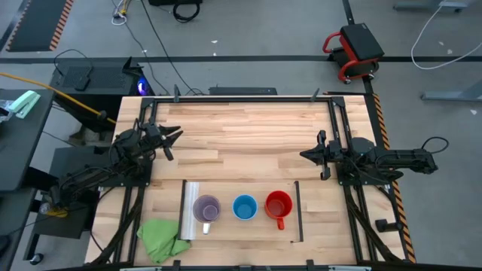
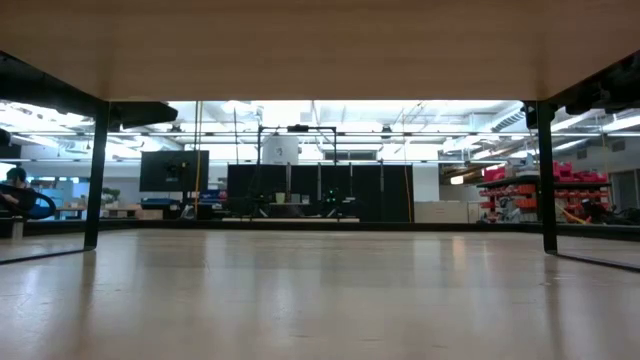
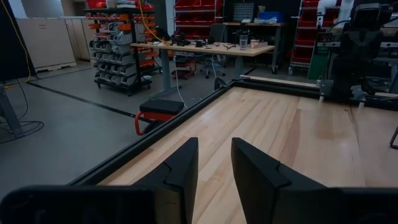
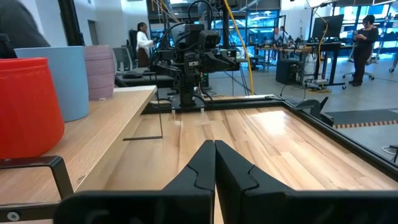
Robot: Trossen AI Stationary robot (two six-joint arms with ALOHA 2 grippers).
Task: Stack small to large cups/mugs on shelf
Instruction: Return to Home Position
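Okay, so the three little mugs are sitting side by side in a row on the flat light-wood shelf panel (image 1: 226, 229), and none is nested in another. The pale purple mug (image 1: 206, 208) is next to the silvery metal strip (image 1: 190, 211). The bright blue mug (image 1: 244, 207) is in the middle, and the red mug (image 1: 278, 205) is nearest the thin dark strip (image 1: 300, 212). They stand close together with small gaps between them. Looking down into them, I only see their own coloured insides. The purple and red handles point toward the table's near edge.

The panel lies along the near edge of the wooden table (image 1: 248, 128), with a crumpled green cloth (image 1: 162, 239) just beside its metal-strip corner. Black frame rails (image 1: 334, 120) run along the table's edges.

Both arms are well apart from the mugs. The left gripper (image 1: 175, 143) hangs over the left side, fingers a narrow gap apart, holding nothing. The right gripper (image 1: 307, 155) is over the right side, fingers pressed together, nothing in it either. Between them is a wide stretch of bare wood.
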